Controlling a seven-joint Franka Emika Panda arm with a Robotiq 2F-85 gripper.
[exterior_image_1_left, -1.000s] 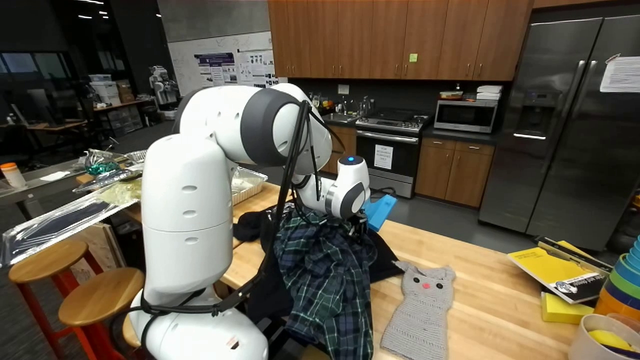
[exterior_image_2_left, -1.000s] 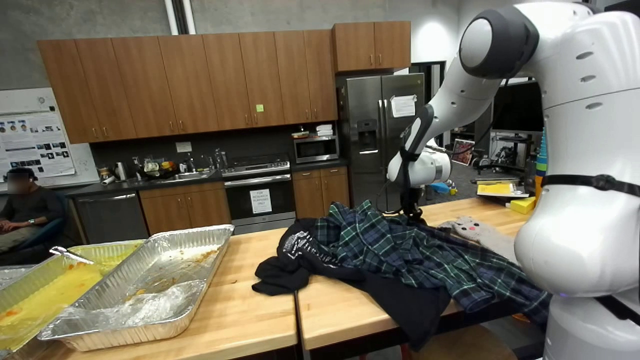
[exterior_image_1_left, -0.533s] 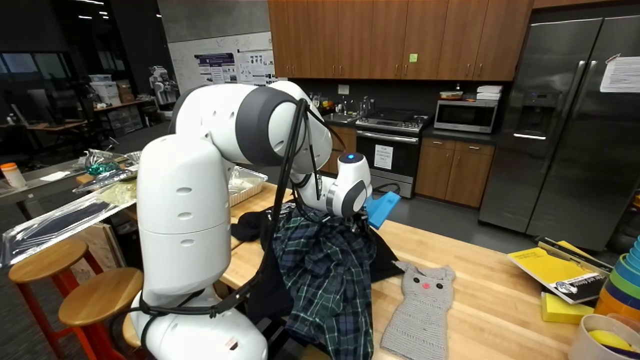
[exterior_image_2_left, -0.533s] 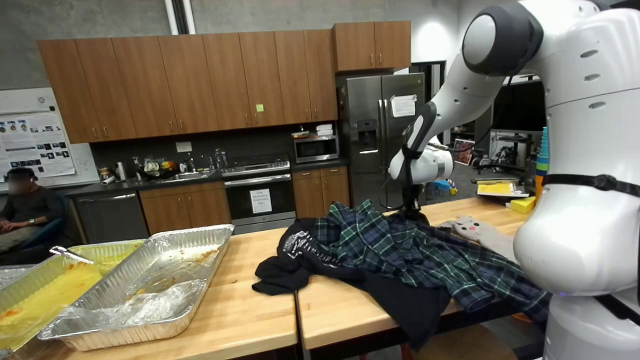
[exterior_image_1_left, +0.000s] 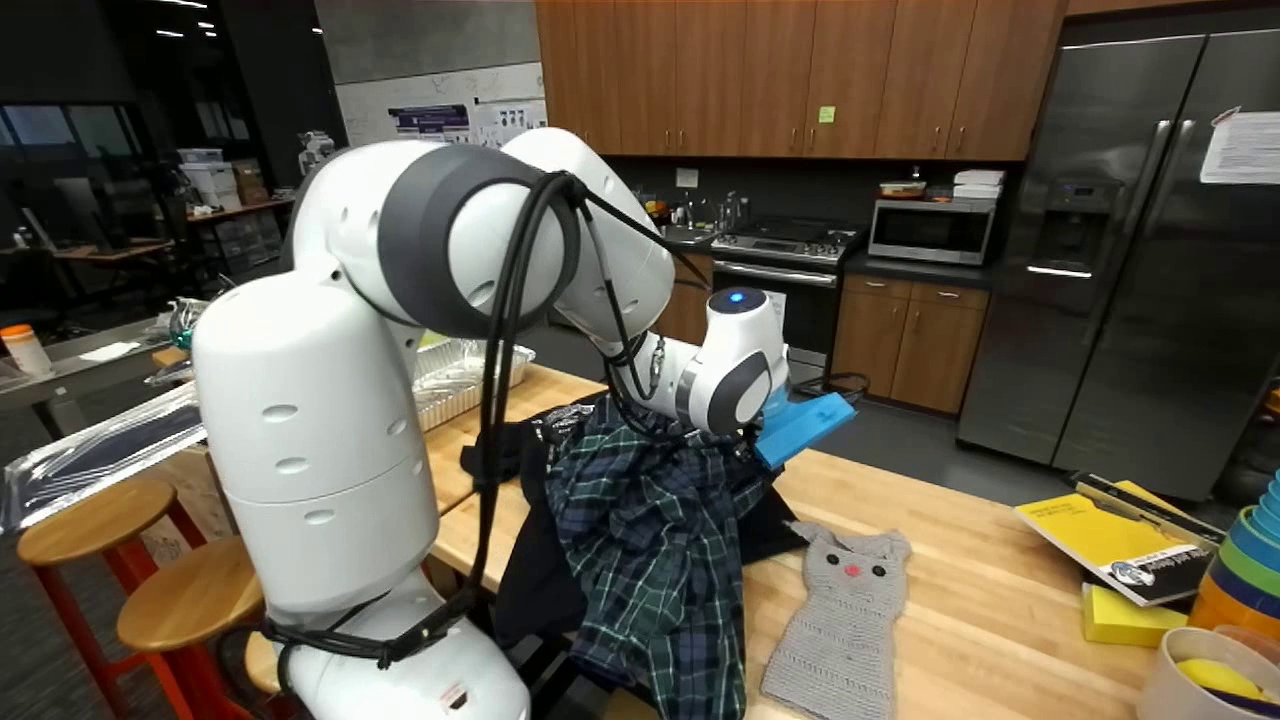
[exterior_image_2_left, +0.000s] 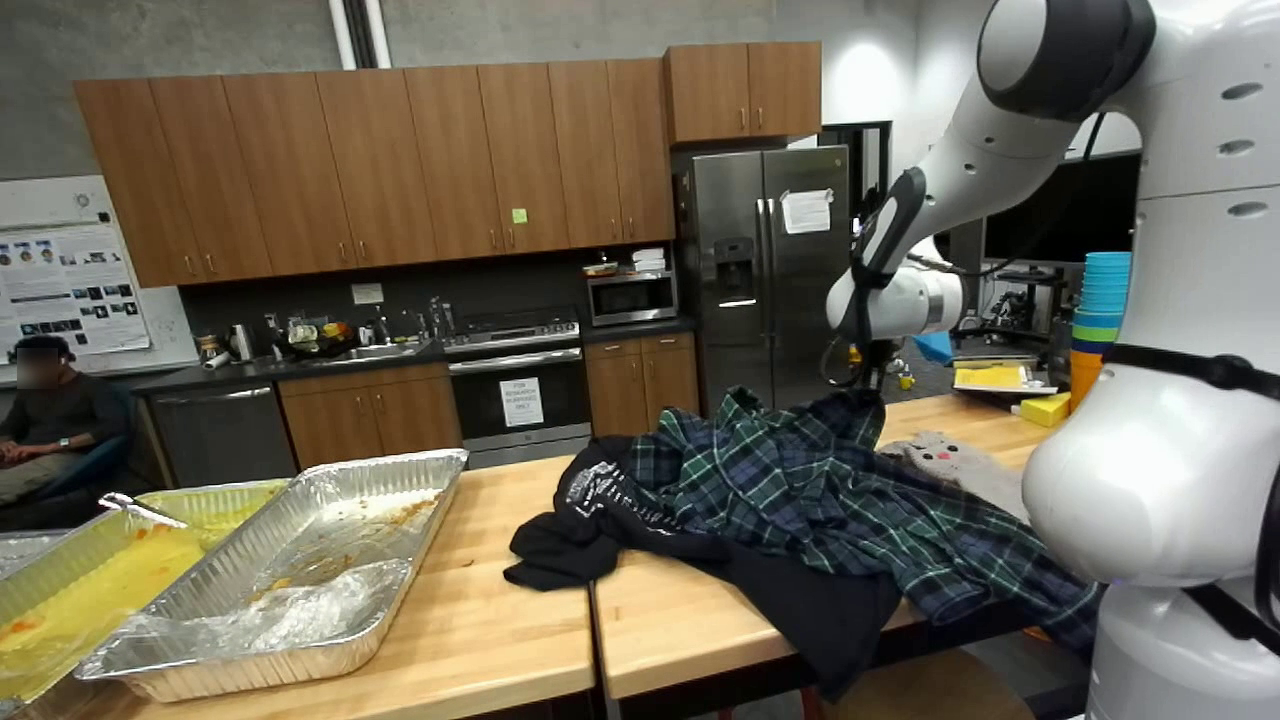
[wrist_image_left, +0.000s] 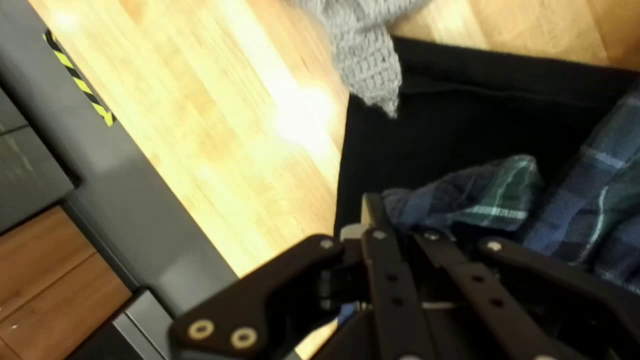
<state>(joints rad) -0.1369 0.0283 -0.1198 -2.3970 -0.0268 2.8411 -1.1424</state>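
A green and navy plaid shirt lies crumpled on the table, in both exterior views (exterior_image_1_left: 665, 540) (exterior_image_2_left: 800, 490). My gripper (wrist_image_left: 392, 222) is shut on a fold of this shirt (wrist_image_left: 490, 200) and lifts it slightly, as the raised cloth under the gripper (exterior_image_2_left: 878, 372) shows. The far fingertip is hidden by the cloth. A black garment with white print (exterior_image_2_left: 620, 505) lies under the shirt; its flat corner (wrist_image_left: 450, 130) shows below the gripper in the wrist view. A grey crocheted animal (exterior_image_1_left: 840, 625) lies beside it, one ear (wrist_image_left: 367, 65) overlapping the black cloth.
Foil trays (exterior_image_2_left: 300, 570) with food remains stand at one end of the table. Yellow books (exterior_image_1_left: 1110, 545), a yellow block (exterior_image_1_left: 1130, 615), stacked coloured cups (exterior_image_1_left: 1245, 570) and a pale cup (exterior_image_1_left: 1180, 670) stand at the opposite end. A blue part (exterior_image_1_left: 805, 425) juts from the wrist.
My gripper has risen a little and moved toward the fridge side, pulling the gripped fold of the plaid shirt up with it. The black garment and grey animal have not moved.
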